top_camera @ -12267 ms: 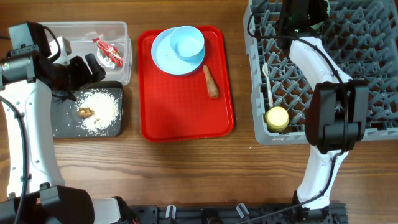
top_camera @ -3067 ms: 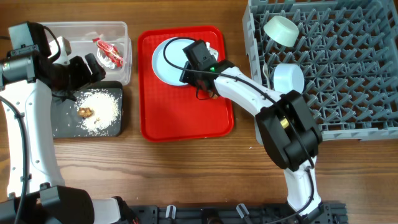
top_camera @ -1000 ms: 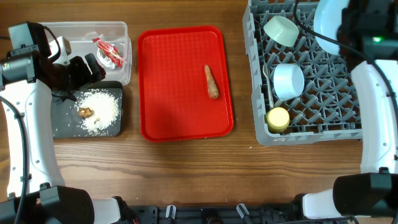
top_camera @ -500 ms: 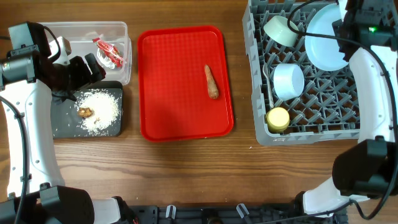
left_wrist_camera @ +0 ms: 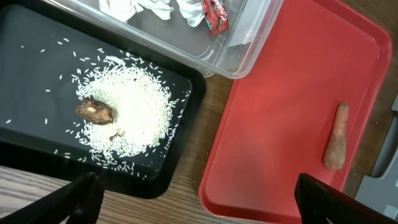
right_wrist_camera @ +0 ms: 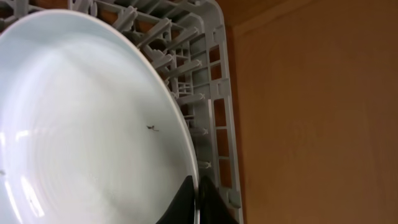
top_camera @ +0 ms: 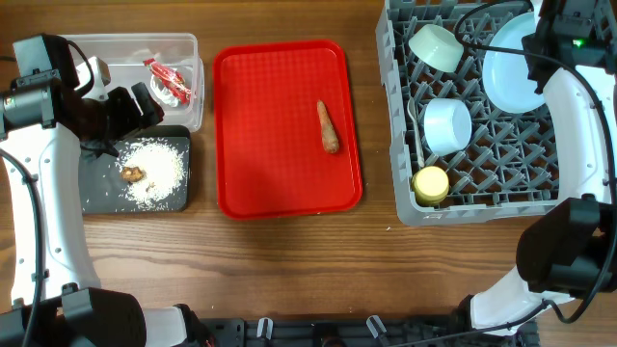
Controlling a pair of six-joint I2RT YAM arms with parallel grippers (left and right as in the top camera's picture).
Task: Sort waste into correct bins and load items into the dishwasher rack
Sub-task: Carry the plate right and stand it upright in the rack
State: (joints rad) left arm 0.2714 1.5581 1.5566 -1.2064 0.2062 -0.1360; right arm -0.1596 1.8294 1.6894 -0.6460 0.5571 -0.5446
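While the left gripper is hanging wide open, the right gripper is pinching the plate by its rim inside the dishwasher rack.

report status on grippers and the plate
Left gripper open near clear tub. Right gripper shut on plate rim, plate tilted in dishwasher rack. Carrot stick on red tray, nothing blocking.

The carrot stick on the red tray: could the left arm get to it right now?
Probably yes. The carrot stick lies alone on the red tray, uncovered, and the left pincer hangs open nearby with nothing standing between them.
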